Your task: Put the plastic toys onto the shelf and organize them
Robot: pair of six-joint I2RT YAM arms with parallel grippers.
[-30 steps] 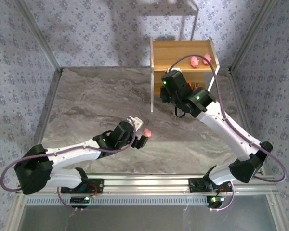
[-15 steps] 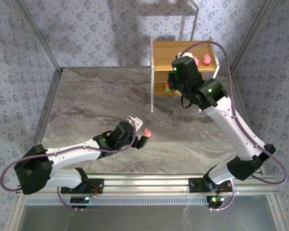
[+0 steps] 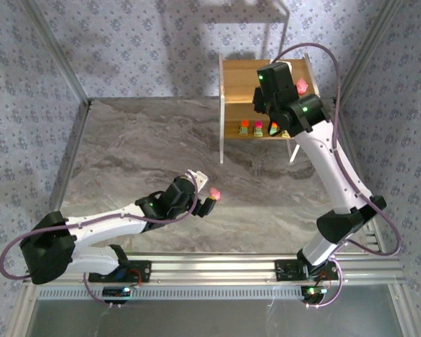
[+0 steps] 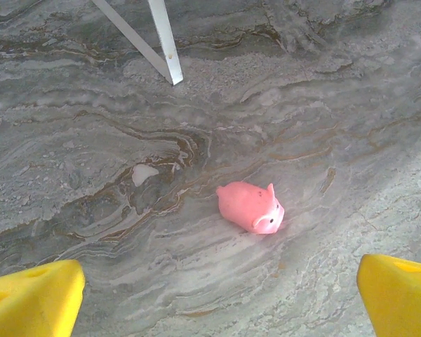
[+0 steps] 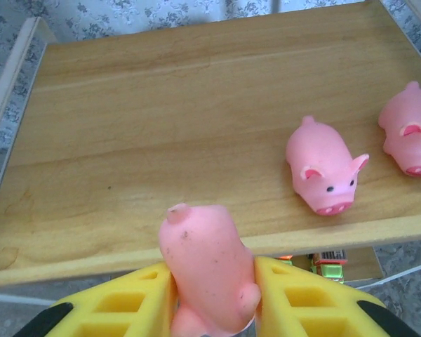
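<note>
Place: a robot test cell in a lab.
Worktop: a grey marble-patterned worktop (image 3: 147,154) formed the floor of the cell.
Walls: floral-print panels (image 3: 126,49) closed the left, far and right sides, joined by metal corner posts (image 3: 58,53).
Near edge: an aluminium rail (image 3: 217,267) carried the left arm (image 3: 105,228) and the right arm (image 3: 330,168).

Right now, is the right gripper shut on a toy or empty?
Shut on a toy: the right gripper clamps a pink pig between its yellow fingers, above the shelf top board's near edge.

Left claw (image 3: 205,192) by pink pig (image 3: 215,192); shelf (image 3: 238,74) apparently holding toys (image 3: 258,128)
</note>
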